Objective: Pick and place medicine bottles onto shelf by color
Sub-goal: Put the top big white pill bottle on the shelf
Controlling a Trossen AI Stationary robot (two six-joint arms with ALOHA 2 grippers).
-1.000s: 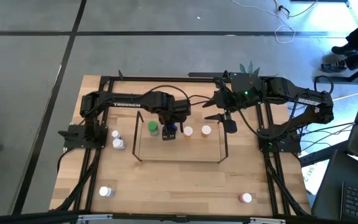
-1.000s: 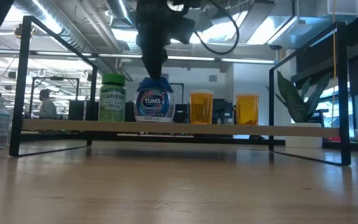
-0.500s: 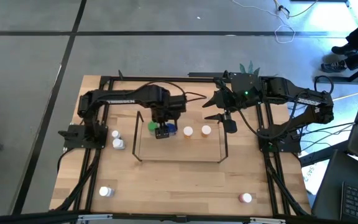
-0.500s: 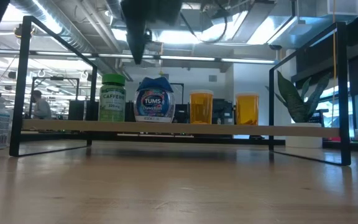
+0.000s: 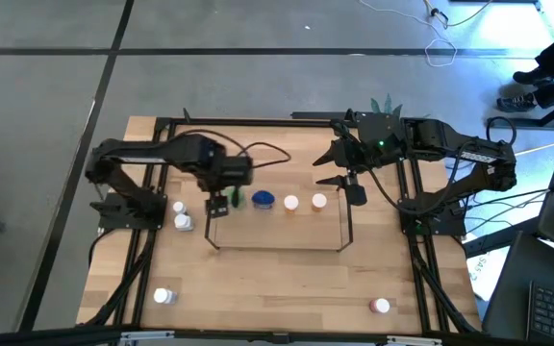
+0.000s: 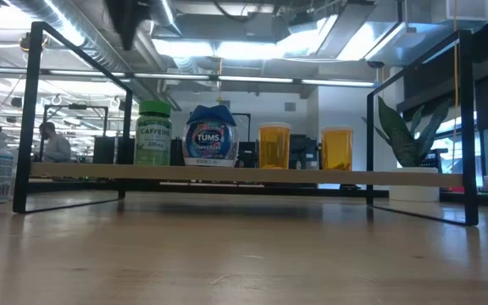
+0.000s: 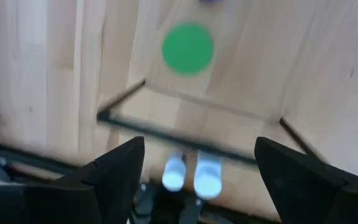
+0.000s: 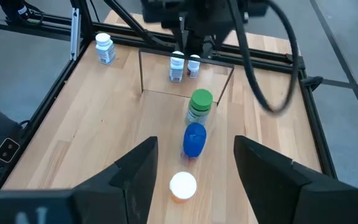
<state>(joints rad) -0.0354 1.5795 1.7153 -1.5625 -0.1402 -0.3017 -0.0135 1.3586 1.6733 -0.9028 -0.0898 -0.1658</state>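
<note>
The shelf is a dark wire frame with a wood board. On the board stand a green-capped bottle, a blue-capped bottle and two orange bottles with white caps. My left gripper hangs open above the shelf's left end, pointing down, with nothing between its fingers. Beneath it in the left wrist view are the green cap and two white bottles on the table. My right gripper waits open, high at the shelf's far right.
A white bottle stands near the front left and a white-capped one with a reddish body near the front right. A potted plant stands behind the shelf's right end. Black frame rails run along the table's left and right sides.
My left gripper has risen from the blue-capped bottle's top and gone toward the table's left edge, past the green-capped bottle to the shelf's left end, staying open. The blue-capped bottle stays upright on the board.
</note>
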